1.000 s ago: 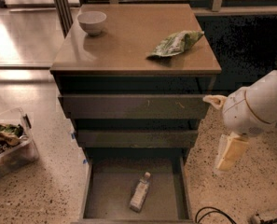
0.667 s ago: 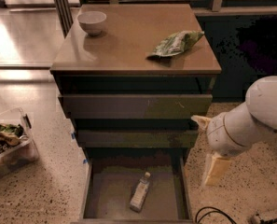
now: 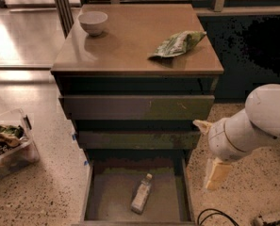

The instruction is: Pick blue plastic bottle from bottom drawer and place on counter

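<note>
The blue plastic bottle (image 3: pixel 141 194) lies on its side on the floor of the pulled-out bottom drawer (image 3: pixel 112 192), cap pointing toward the cabinet. The counter (image 3: pixel 130 41) is the brown top of the cabinet. My gripper (image 3: pixel 209 149) hangs at the right of the cabinet, beside the drawer's right wall and above and to the right of the bottle. Its two cream fingers (image 3: pixel 217 173) stand wide apart with nothing between them.
A small white bowl (image 3: pixel 93 22) stands at the counter's back left and a green snack bag (image 3: pixel 178 43) lies at its right. Two shut drawer fronts (image 3: pixel 135 107) sit above the open drawer. A clear bin (image 3: pixel 7 145) stands on the floor at left. A cable (image 3: pixel 215 215) lies at bottom right.
My arm has moved left and down, bringing the gripper closer to the open drawer's right side. The bottle has not moved.
</note>
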